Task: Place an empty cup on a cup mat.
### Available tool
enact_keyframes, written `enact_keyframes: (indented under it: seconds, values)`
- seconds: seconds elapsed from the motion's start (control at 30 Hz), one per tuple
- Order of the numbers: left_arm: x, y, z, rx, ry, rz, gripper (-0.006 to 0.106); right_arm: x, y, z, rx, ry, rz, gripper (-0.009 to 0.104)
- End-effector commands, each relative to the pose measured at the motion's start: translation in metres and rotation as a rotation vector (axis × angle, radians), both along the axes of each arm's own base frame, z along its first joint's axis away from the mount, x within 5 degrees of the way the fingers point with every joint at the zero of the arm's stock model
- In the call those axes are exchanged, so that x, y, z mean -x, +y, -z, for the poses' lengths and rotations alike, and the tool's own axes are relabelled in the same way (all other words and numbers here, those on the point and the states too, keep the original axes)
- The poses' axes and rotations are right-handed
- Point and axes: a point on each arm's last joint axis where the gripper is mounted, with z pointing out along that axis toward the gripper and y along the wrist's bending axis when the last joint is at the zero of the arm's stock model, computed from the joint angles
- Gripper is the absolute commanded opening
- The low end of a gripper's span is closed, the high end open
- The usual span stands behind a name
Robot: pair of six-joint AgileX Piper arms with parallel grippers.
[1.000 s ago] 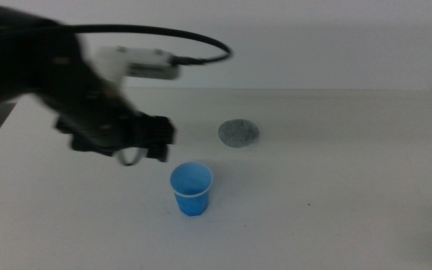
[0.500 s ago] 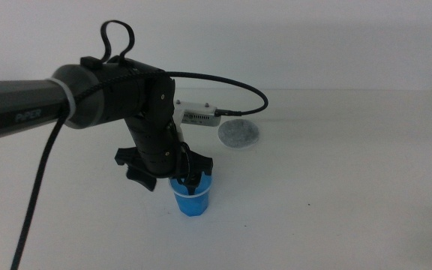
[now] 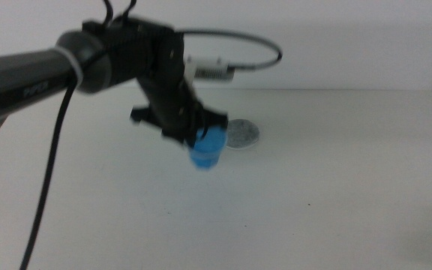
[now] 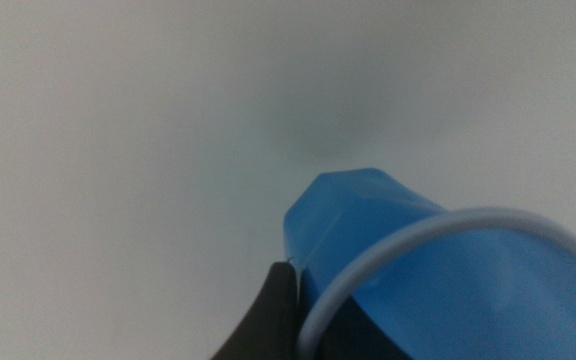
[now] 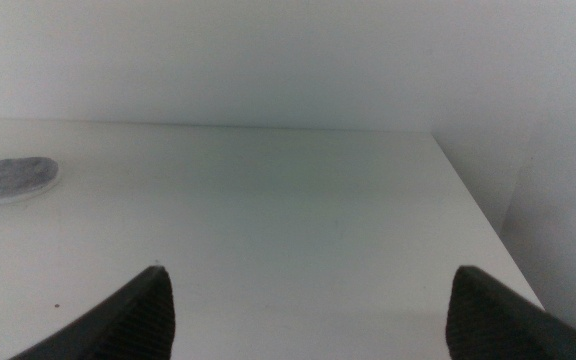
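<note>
Jaws of left gripper (image 3: pixel 199 139) clamped on the cup (image 3: pixel 206 149), held off the table (image 3: pixel 336 187) beside the cup mat (image 3: pixel 241 133); right gripper (image 5: pixel 308 310) jaws wide apart, empty.

light: dim, flat, greyish | blur: cup (image 3: pixel 205 150) and arm smeared | shadows: faint, soft | glare: none

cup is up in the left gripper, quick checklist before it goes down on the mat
1. Left gripper shut on the cup: ok.
2. Cup clear of the table: ok, it hangs in the air.
3. Cup empty: ok, wrist view shows nothing inside.
4. Mat bare and flat: ok.
5. Cup over the mat: not ok, it is beside the mat's left edge.
6. Right gripper out of the way: ok, open, away from the mat.
</note>
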Motion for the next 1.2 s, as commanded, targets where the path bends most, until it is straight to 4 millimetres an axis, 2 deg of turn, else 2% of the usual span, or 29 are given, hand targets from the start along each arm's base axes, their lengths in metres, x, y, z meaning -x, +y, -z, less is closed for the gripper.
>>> enact_keyframes:
  seconds: [0.0, 0.1, 0.23, 0.37, 0.6, 0.7, 0.83, 0.93, 0.97, 1.07, 1.17]
  values:
    - [-0.020, -0.005, -0.019, 0.010, -0.077, -0.015, -0.002, 0.000, 0.000, 0.000, 0.010, -0.008, 0.000, 0.093]
    - [-0.046, -0.014, -0.027, 0.033, -0.107, -0.029, -0.002, 0.000, 0.000, 0.000, 0.010, -0.008, 0.000, 0.093]
    - [-0.075, -0.029, -0.023, 0.058, -0.125, -0.033, -0.002, 0.000, 0.000, 0.000, 0.010, -0.008, 0.000, 0.093]
    - [-0.096, -0.043, -0.007, 0.082, -0.128, -0.029, -0.002, 0.000, 0.000, 0.000, 0.010, -0.008, 0.000, 0.093]
    - [-0.109, -0.053, 0.030, 0.094, -0.064, -0.027, -0.002, 0.000, 0.000, 0.000, 0.010, -0.008, 0.000, 0.093]
    - [-0.112, -0.055, 0.038, 0.103, -0.070, -0.029, -0.002, 0.000, 0.000, 0.000, 0.010, -0.008, 0.000, 0.093]
    - [-0.114, -0.057, 0.039, 0.116, -0.088, -0.011, 0.002, 0.000, 0.000, 0.000, 0.010, -0.008, 0.000, 0.093]
    - [-0.113, -0.057, 0.040, 0.112, -0.079, -0.003, 0.015, 0.000, 0.000, 0.000, 0.010, -0.008, 0.000, 0.093]
    - [-0.112, -0.057, 0.039, 0.103, -0.073, 0.014, 0.022, 0.000, 0.000, 0.000, 0.010, -0.008, 0.000, 0.093]
    - [-0.108, -0.051, 0.030, 0.084, -0.057, 0.041, 0.054, 0.000, 0.000, 0.000, 0.010, -0.008, 0.000, 0.093]
    - [-0.107, -0.042, 0.001, 0.070, -0.111, 0.078, 0.090, 0.000, 0.000, 0.000, 0.010, -0.008, 0.000, 0.093]
